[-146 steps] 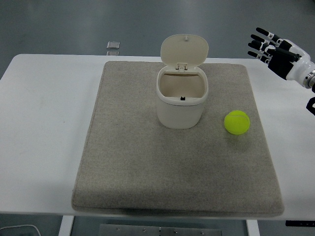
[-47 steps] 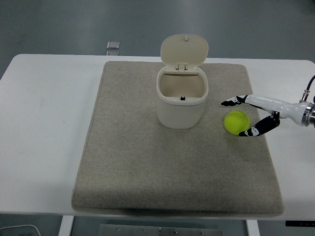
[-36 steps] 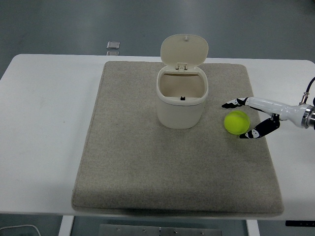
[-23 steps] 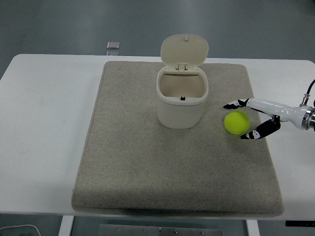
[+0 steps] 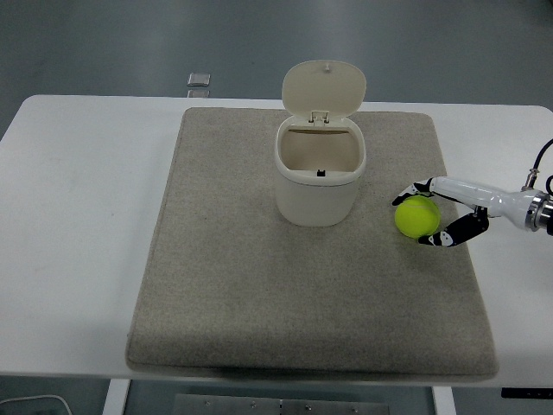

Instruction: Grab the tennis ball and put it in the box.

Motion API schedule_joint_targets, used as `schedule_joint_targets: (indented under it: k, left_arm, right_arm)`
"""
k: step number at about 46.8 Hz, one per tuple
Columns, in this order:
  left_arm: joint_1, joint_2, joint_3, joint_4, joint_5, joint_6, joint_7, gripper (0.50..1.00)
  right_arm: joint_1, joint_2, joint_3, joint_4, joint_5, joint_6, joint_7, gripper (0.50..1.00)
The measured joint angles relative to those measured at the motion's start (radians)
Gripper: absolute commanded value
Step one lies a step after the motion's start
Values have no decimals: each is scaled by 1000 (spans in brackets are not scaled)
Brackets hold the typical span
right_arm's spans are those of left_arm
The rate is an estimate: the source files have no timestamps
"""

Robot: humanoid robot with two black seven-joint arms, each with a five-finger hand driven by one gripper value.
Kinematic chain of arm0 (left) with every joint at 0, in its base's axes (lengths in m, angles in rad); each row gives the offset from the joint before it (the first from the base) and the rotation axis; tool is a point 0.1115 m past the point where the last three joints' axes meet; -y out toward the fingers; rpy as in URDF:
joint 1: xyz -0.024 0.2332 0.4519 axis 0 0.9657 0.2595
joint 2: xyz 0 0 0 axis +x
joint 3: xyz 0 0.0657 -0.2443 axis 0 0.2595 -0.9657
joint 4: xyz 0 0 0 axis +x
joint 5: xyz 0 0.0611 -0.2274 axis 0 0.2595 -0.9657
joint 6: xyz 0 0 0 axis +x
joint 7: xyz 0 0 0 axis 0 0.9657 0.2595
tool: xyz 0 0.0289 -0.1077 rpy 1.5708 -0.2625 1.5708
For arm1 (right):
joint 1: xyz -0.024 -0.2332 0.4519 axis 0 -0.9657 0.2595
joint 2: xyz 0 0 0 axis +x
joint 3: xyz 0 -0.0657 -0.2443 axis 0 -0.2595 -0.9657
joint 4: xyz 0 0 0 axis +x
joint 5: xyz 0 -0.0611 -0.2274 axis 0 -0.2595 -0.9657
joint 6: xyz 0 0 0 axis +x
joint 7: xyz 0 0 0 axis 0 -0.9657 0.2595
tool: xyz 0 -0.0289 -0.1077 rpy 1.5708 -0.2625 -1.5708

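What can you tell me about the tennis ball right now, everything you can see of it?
The tennis ball is bright yellow-green, round and fuzzy-looking, with no damage visible. It sits on the grey mat, to the right of the open white bin and clear of it. The right hand brackets it from the right: one finger lies along its far side, another curls at its near side. The fingers look to be at or touching its surface, but the ball appears not yet lifted from the mat.
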Motion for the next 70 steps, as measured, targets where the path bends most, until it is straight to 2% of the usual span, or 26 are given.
schedule_joint_targets:
  k: [4, 10, 17, 29, 36, 48, 58, 66, 70]
  left_arm:
    - [0, 0, 0, 0, 0, 0, 0, 992]
    - [0, 0, 0, 0, 0, 0, 0, 992]
    - [0, 0, 0, 0, 0, 0, 0, 992]
    - [0, 0, 0, -1, 0, 0, 0, 992]
    - [0, 0, 0, 0, 0, 0, 0, 992]
    - [0, 0, 0, 0, 0, 0, 0, 992]
    - [0, 0, 0, 0, 0, 0, 0, 992]
    - [0, 0, 0, 0, 0, 0, 0, 992]
    - [0, 0, 0, 0, 0, 0, 0, 992]
  right_arm:
    - [2, 0, -2, 0, 0, 0, 0, 642]
    - [6, -2, 6, 0, 7, 0, 4, 500]
    - [22, -13, 17, 14, 21, 12, 30, 500]
    - [67, -19, 19, 28, 30, 43, 163, 500]
    - [124, -34, 22, 34, 105, 96, 235, 500]
    - [241, -13, 22, 36, 184, 152, 238, 500]
    - [281, 91, 19, 30, 184, 144, 238, 500]
    - [292, 164, 18, -2, 182, 137, 176, 500]
    - [302, 195, 17, -22, 182, 108, 138, 500]
